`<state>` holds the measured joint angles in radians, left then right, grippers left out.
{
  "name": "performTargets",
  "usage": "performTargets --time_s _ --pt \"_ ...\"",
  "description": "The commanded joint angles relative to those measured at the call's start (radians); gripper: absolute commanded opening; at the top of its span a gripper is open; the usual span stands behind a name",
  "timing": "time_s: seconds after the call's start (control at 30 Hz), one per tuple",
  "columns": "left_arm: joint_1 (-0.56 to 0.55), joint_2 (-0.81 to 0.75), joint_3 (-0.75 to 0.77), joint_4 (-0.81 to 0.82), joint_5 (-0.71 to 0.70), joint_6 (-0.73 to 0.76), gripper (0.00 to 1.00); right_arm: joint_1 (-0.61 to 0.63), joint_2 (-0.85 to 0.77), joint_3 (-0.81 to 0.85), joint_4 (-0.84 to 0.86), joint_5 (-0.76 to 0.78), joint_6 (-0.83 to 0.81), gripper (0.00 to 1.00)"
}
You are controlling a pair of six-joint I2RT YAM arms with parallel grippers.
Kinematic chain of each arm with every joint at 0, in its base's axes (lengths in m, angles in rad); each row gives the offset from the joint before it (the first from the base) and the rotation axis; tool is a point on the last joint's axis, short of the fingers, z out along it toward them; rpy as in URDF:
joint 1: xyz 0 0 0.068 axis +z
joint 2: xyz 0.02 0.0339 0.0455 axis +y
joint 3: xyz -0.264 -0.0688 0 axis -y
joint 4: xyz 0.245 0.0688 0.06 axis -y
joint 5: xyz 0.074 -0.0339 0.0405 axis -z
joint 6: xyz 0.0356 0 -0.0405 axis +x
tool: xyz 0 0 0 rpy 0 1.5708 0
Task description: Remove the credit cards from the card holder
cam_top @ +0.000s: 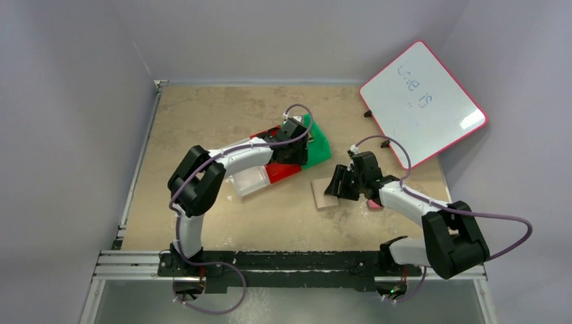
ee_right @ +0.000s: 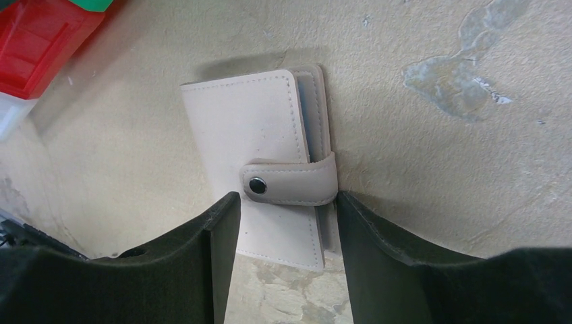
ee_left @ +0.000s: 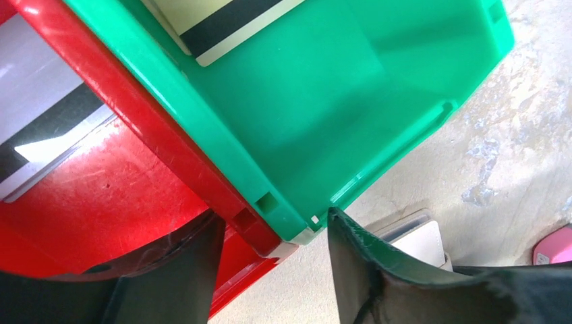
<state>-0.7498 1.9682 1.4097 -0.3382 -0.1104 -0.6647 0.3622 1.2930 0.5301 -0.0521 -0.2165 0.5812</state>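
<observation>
The table (cam_top: 222, 223) carries a pink-framed whiteboard (cam_top: 421, 101) at its far right corner. Near the middle stand a green bin (cam_top: 318, 145), a red bin (cam_top: 283, 172) and a clear bin (cam_top: 249, 181), side by side. The left gripper (ee_left: 273, 219) hangs over the shared edge of the green and red bins, fingers apart, holding nothing. The right gripper (ee_right: 289, 199) is about to clasp the card holder (ee_right: 249, 128) by its two long sides. The holder lies flat on the table, right of the bins, with its tab snapped. Two credit cards (ee_left: 222, 20) with dark stripes lie in the bins, one in the green, one in the red. A small pink block (ee_left: 556, 246) sits near the holder.
</observation>
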Motion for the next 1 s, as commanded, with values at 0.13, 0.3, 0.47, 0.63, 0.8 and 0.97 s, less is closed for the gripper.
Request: performTargets --time_s 0.13,0.3,0.47,0.63,0.8,0.97 --pt "-0.011 -0.024 0.016 0.034 -0.155 -0.117 0.64 0.013 0.004 -0.012 0.014 -0.013 0.02 0.58" --pt "-0.011 0.001 0.053 0.043 -0.222 -0.258 0.64 0.013 0.002 -0.01 0.014 -0.003 0.019 0.58" --pt "-0.016 0.039 0.097 -0.023 -0.305 -0.351 0.64 0.014 -0.001 -0.007 0.014 0.003 0.019 0.59" --pt "-0.024 0.065 0.109 -0.045 -0.306 -0.34 0.62 0.015 -0.006 -0.008 0.015 0.01 0.019 0.59" --pt "-0.056 0.09 0.144 -0.091 -0.294 -0.253 0.56 0.015 -0.008 -0.005 0.014 0.021 0.019 0.59" --pt "-0.085 0.11 0.177 -0.138 -0.285 -0.161 0.52 0.014 -0.015 -0.006 0.008 0.02 0.023 0.59"
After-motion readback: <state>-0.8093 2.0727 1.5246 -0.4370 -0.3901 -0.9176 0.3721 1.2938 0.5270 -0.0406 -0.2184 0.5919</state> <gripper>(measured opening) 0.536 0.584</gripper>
